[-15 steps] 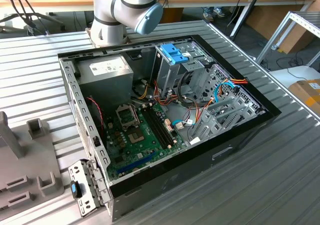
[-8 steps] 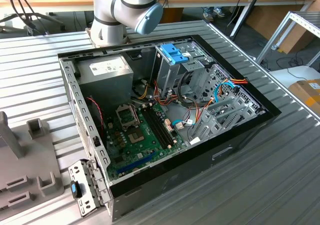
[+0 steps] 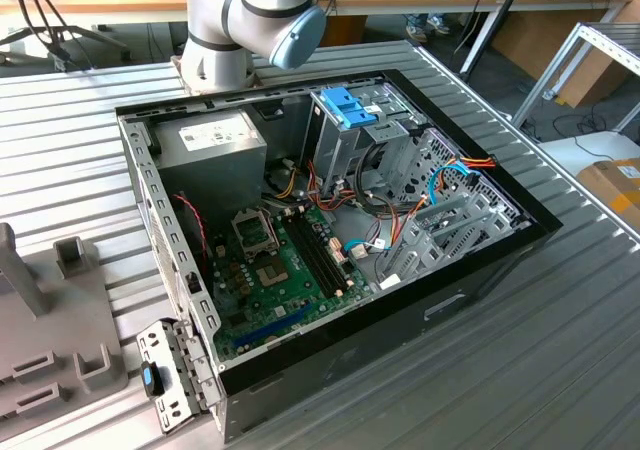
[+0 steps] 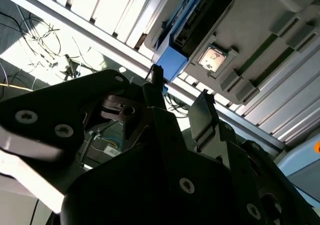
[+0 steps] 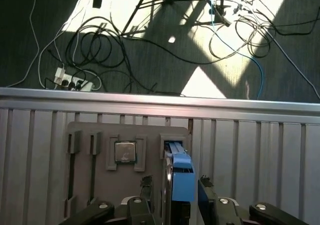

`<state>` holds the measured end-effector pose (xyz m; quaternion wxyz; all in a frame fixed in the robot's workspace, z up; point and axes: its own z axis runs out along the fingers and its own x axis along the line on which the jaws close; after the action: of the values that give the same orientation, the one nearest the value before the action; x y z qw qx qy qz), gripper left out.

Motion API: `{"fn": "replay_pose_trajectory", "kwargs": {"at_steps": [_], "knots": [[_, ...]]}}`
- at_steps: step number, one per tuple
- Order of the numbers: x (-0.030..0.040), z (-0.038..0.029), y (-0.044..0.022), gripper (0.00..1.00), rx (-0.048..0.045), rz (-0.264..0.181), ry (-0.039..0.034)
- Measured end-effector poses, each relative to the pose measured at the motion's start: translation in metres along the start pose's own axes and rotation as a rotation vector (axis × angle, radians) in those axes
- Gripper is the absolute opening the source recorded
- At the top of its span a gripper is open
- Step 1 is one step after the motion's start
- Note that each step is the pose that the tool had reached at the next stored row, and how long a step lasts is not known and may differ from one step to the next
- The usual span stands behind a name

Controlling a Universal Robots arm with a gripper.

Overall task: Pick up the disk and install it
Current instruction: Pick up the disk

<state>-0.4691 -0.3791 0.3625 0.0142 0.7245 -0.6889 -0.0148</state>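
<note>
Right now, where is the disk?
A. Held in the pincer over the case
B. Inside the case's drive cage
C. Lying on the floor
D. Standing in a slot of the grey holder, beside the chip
D: in the first wrist view the disk stands in a slot of the grey holder next to the chip; the open pincer holds nothing.

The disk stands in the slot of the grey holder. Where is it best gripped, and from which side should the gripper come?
Grip the disk at its blue end, across the two flat faces, coming from above the grey holder. It stands on edge in the slot, so only that upper part seems free. The open gripper straddles it there.
</note>
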Motion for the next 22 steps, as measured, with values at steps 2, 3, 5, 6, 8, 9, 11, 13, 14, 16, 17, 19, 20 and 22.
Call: {"fn": "replay_pose_trajectory", "kwargs": {"at_steps": [2,3,5,6,8,9,11,13,14,16,17,19,20,22], "knots": [[0.0002,0.0031,-0.0039,0.48,0.0005,-0.007,0.0001],[0.0003,0.0059,-0.0046,0.48,0.0004,-0.01,0.0003],[0.0003,0.0125,-0.0054,0.48,0.0002,-0.016,0.0006],[0.0003,0.0139,-0.0055,0.48,0.0001,-0.02,0.0007],[0.0003,0.0148,-0.0055,0.48,0.0003,-0.032,-0.0013],[0.0003,0.015,-0.0055,0.48,0.0006,-0.036,-0.003],[0.0003,0.0153,-0.0055,0.48,0.001,-0.041,-0.004],[0.0003,0.0153,-0.0055,0.48,0.0011,-0.041,-0.0049],[0.0004,0.0155,-0.0055,0.48,0.0025,-0.042,-0.0157],[0.0002,0.0153,-0.0055,0.48,0.004,-0.042,-0.0309],[0.0005,0.0158,-0.0055,0.48,0.0042,-0.041,-0.0312],[0.0011,0.0168,-0.0055,0.48,0.0044,-0.023,-0.0318],[0.0011,0.017,-0.0055,0.48,0.0044,-0.016,-0.032],[0.0011,0.0172,-0.0055,0.48,0.0045,-0.015,-0.0321]]}}
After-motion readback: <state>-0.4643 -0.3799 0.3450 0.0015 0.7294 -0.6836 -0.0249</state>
